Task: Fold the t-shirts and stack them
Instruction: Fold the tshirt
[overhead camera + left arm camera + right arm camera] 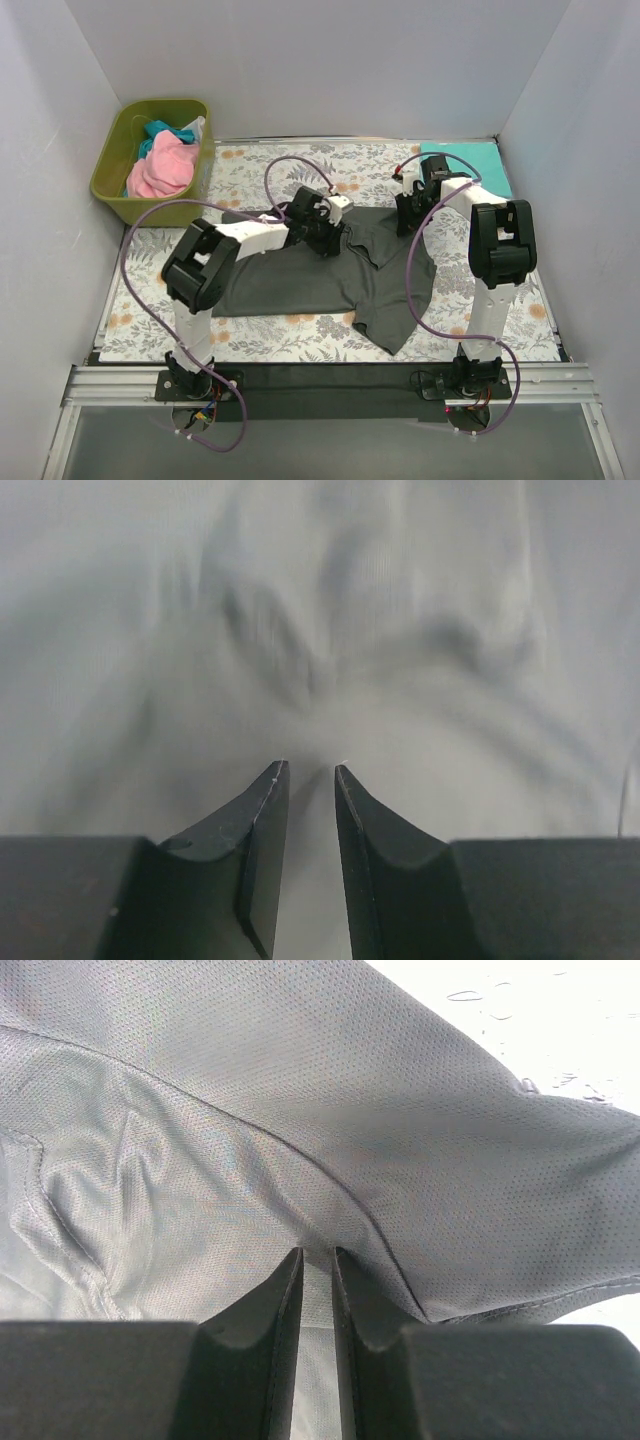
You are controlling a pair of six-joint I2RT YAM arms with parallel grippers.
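A dark charcoal grey t-shirt point(330, 275) lies spread mostly flat across the middle of the floral table cloth point(250, 165). My left gripper point(328, 238) is at the shirt's far edge near the middle, its jaws part open and empty over the grey cloth point(320, 600), with wrinkles running toward the left gripper point(310, 768). My right gripper point(408, 218) is at the shirt's far right edge, part open just over the grey cloth point(300, 1110), not yet holding it. A folded teal-green t-shirt point(470, 165) lies flat at the back right.
An olive-green bin point(110, 180) at the back left holds a pink t-shirt point(165, 165) and a teal one point(155, 135). White walls close in the table on three sides. Purple cables loop over both arms.
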